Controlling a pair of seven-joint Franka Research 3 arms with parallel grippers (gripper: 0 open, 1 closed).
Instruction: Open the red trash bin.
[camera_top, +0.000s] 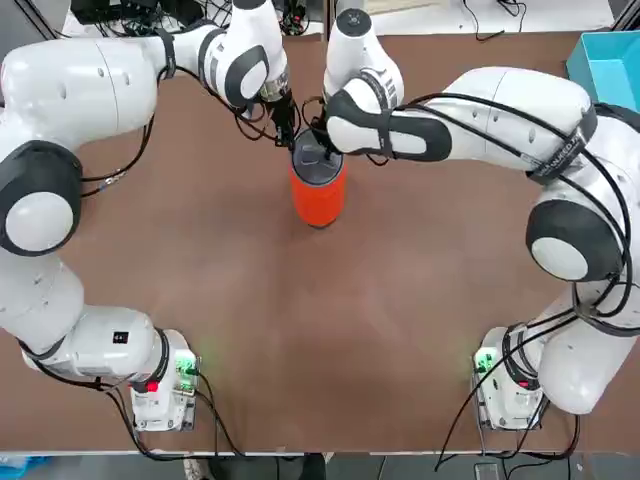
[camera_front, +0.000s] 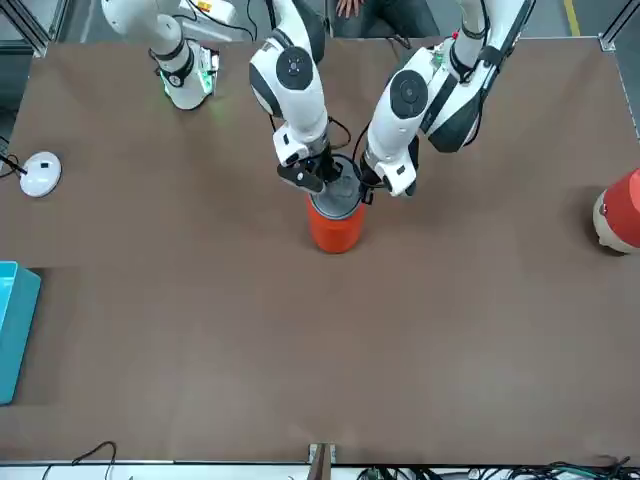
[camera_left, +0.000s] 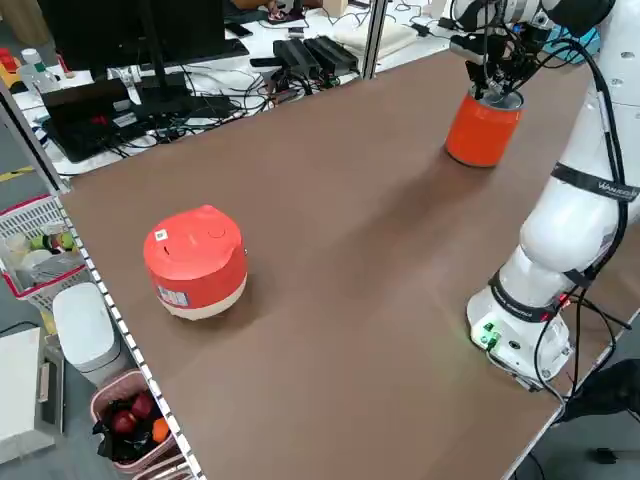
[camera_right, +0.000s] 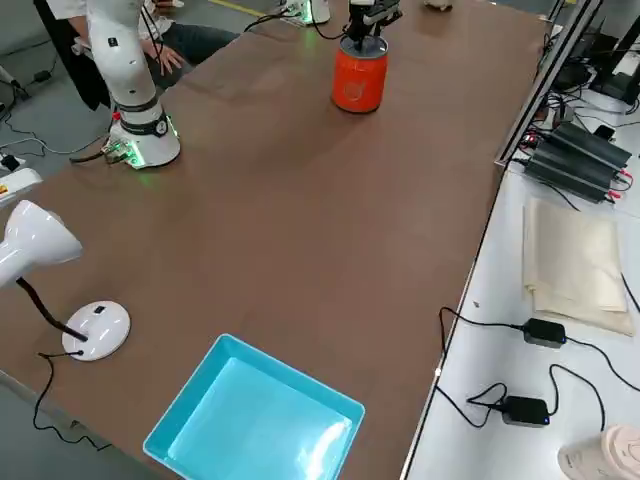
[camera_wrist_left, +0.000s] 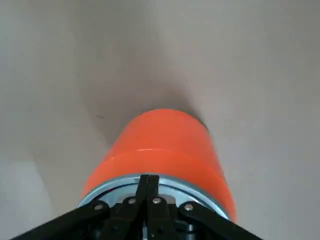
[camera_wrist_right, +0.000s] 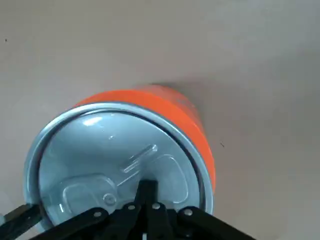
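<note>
Nearest the lens, the right gripper (camera_wrist_right: 148, 182) has its fingers pressed together over the lid (camera_wrist_right: 112, 160), pinching nothing I can see. The left gripper (camera_wrist_left: 149, 176) has clenched fingers too, empty, near the metal rim (camera_wrist_left: 122, 180). Whether either touches the bin, I cannot tell.

Beneath them the red trash bin (camera_top: 320, 205) stands at 12 o'clock on the tabletop (camera_top: 300, 330), seen the robot's way. Its lid lies seated inside the rim, so opening it remains to be done; the grippers are merely in place for it.

Farther out, a light blue box (camera_top: 605, 70) sits at 2 o'clock, a red-and-white rounded object (camera_left: 195, 262) near 9; its small label (camera_left: 172, 297) is unreadable.
</note>
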